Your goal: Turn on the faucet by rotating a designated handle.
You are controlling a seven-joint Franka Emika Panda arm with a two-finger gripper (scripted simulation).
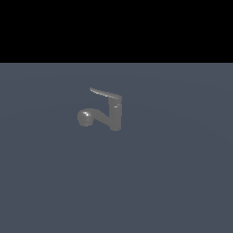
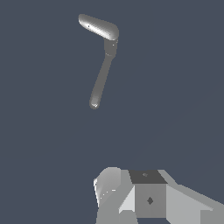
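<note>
**Desk:** What do you have on screen?

**Operator:** In the exterior view I see the faucet (image 1: 115, 116) standing alone on a plain blue-grey tabletop (image 1: 182, 182), a little toward the exterior view's left of centre. Its cylindrical body is upright. The spout (image 1: 98, 117) slants up and toward the exterior view's left, ending in a rounded bulbous head (image 1: 84, 117) that sits near the surface.

**Desk:** And the handle?

**Operator:** The handle (image 1: 104, 93) is the thin, lighter blade at the top of the body. It sticks out toward the exterior view's left, above the spout and roughly over it, tilted slightly upward at its free end. Nothing is touching it.

**Desk:** Where is the tool?

**Operator:** I cannot find the arm in the exterior view at all. In the wrist view I see pale grey and dark blocky parts of the tool (image 2: 140, 197) at the edge of the picture, well apart from the faucet. From there the handle appears as a pale bar and the spout as a darker one, meeting at the body in a bent shape.

**Desk:** Released or clenched?

**Operator:** I cannot tell; the fingertips are not clearly shown. I see nothing gripped in it
</note>
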